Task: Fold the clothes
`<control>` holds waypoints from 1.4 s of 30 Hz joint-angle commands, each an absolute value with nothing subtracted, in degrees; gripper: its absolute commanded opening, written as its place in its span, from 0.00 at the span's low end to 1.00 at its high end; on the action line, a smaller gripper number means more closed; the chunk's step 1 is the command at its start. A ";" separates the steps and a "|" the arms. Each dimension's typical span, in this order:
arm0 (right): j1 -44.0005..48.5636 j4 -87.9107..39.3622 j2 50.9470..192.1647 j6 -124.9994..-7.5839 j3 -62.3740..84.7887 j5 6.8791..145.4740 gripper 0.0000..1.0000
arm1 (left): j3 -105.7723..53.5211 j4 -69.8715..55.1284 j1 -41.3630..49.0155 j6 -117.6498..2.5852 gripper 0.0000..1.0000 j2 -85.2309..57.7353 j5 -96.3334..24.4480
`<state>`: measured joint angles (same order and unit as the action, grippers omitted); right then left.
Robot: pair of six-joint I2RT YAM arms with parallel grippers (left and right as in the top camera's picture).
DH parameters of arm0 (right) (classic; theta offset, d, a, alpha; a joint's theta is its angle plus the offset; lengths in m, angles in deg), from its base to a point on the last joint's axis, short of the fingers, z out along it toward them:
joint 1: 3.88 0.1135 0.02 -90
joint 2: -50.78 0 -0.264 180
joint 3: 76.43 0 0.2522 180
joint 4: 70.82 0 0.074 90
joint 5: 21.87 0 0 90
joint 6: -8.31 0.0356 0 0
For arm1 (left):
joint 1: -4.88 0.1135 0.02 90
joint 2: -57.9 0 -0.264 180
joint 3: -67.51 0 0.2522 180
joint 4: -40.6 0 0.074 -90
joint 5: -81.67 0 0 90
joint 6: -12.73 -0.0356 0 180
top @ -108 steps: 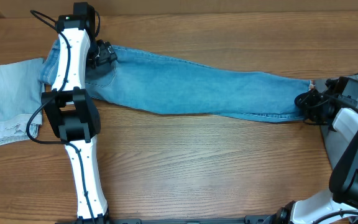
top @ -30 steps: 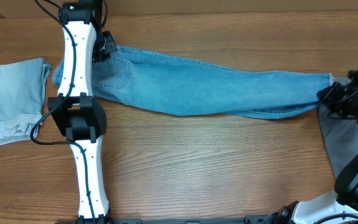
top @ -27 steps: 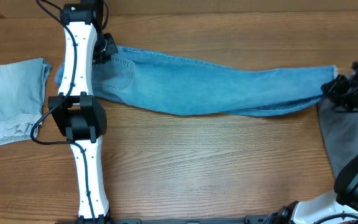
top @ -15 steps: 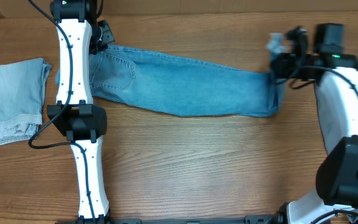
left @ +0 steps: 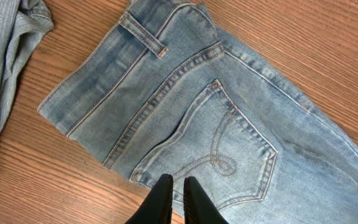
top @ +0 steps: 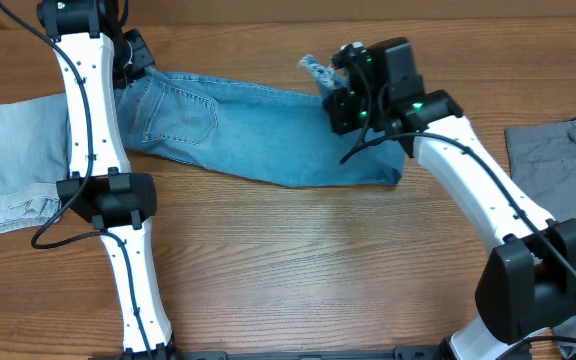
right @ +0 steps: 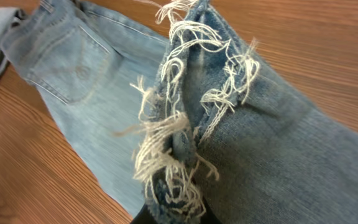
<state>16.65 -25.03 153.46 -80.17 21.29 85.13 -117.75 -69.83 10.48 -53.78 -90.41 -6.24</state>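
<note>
Over the jeans, right tool pinching frayed hem, left tool closed above pocket

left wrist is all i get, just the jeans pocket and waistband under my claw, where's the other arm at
observer: The right claw is up above the middle of the jeans, with the leg doubled over beneath it.
operator: is it actually gripping anything
observer: Yes. The right wrist view shows the frayed hem pinched at its fingertips.
operator: any more clothes on that side
observer: Grey trousers lie at the right edge of the overhead view, apart from the jeans.
</note>
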 commanded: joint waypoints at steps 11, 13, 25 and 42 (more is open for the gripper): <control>26.42 -39.34 164.43 -70.66 22.91 84.25 0.04 | -119.02 -69.96 10.35 -55.27 0.17 -90.06 -6.65; 28.24 -41.57 166.55 -69.40 22.91 84.27 0.04 | -119.02 -69.96 10.50 -55.27 0.18 -90.06 -6.68; 29.94 -42.89 167.27 -69.68 24.90 84.27 1.00 | -119.11 -69.96 10.50 -57.74 0.73 -90.04 -12.25; 4.67 -4.05 160.08 -77.29 25.84 82.68 1.00 | -105.20 -69.98 -0.12 -57.52 0.50 -90.02 -33.25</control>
